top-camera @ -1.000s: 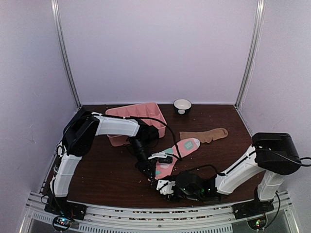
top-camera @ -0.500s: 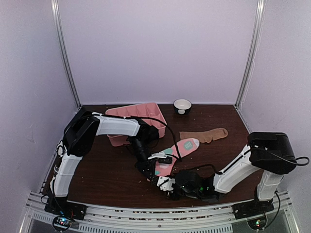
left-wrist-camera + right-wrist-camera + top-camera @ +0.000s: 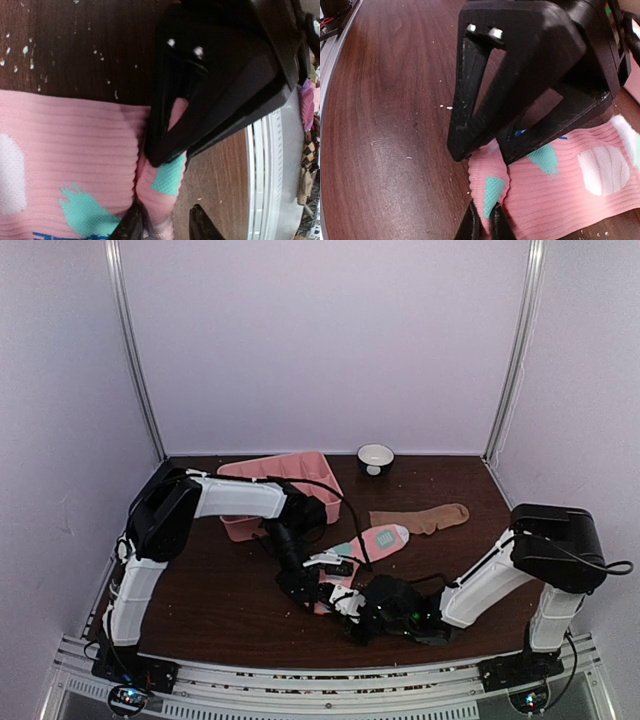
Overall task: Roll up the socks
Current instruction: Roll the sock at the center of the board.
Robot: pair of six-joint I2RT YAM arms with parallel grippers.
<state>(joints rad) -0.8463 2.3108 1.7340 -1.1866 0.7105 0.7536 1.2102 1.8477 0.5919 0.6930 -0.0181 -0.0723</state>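
Note:
The pink sock (image 3: 372,540) with teal and white patches lies flat at mid-table, its near edge folded up into a ridge (image 3: 160,200). My right gripper (image 3: 484,226) is shut on that folded edge (image 3: 492,192); in the top view it sits low at the sock's near end (image 3: 352,605). My left gripper (image 3: 165,227) stands open around the same ridge, which touches one finger while a gap shows to the other. In the top view it comes in from the left (image 3: 322,585). The tan-brown sock (image 3: 420,518) lies flat, untouched, to the back right.
A pink compartmented tray (image 3: 280,468) stands at the back left, under the left arm. A small white bowl (image 3: 375,457) sits by the back wall. White crumbs speckle the dark wood. The two grippers crowd each other at the sock's near end.
My right gripper has closed onto the pink sock's folded edge. My left gripper, shut on it before, has opened. The sock's near end has bunched toward the grippers.

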